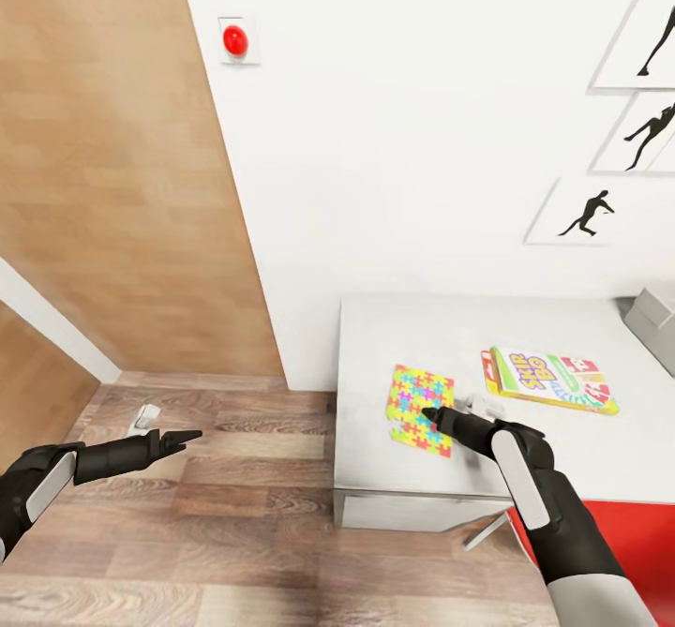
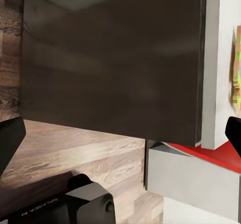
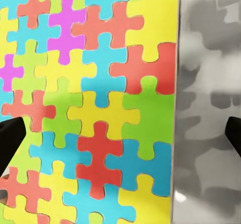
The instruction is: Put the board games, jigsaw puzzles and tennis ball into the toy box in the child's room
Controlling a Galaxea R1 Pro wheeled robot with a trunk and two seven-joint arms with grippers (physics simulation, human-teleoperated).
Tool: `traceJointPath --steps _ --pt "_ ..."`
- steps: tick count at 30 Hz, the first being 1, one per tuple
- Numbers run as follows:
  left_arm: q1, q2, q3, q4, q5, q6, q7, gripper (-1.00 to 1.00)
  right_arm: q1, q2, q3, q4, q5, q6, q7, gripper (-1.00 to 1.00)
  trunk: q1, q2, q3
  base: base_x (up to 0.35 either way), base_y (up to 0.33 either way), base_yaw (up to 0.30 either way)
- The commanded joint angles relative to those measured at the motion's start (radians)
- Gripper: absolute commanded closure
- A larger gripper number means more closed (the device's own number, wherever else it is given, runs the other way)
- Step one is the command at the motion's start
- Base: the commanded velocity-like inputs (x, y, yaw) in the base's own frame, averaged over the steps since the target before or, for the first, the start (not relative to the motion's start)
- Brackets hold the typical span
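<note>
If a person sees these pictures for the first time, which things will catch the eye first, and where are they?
The eye goes first to the bright jigsaw puzzle lying flat on the white table, with the right claw poised over its near edge, fingers spread wide in the wrist view. Beside it, further right on the table, lies a yellow-edged board game. A red button stands out high on the white wall, and the left claw hangs over the wood floor.

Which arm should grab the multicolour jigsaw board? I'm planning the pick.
Right, probably: the right gripper hovers open over the multicolour jigsaw board on the white table; the left gripper hangs above floor.
</note>
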Motion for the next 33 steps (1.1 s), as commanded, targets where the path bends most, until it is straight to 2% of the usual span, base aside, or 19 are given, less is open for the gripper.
traceJointPath --steps 1,10,18,33 --pt "-0.001 0.001 -0.005 0.0 0.008 0.007 0.0 -1.0 0.0 0.0 0.007 0.011 -0.017 0.002 -0.009 -1.0 0.001 -0.001 -0.002 0.0 0.076 0.0" --pt "-0.001 0.001 -0.005 0.0 0.009 0.006 -0.001 -1.0 -0.001 0.0 0.036 0.019 -0.017 0.002 -0.009 -1.0 0.001 -0.001 -0.002 0.0 0.149 0.0" --pt "-0.001 0.001 -0.005 0.0 0.009 0.007 0.0 -1.0 -0.001 0.0 0.039 0.026 -0.016 0.001 -0.009 -1.0 0.001 -0.001 -0.002 0.0 0.135 0.0" --pt "-0.001 0.001 -0.005 0.0 0.009 0.007 0.001 -1.0 -0.001 0.0 0.039 0.027 -0.016 0.0 -0.009 -1.0 0.001 -0.001 -0.002 0.021 0.034 0.0"
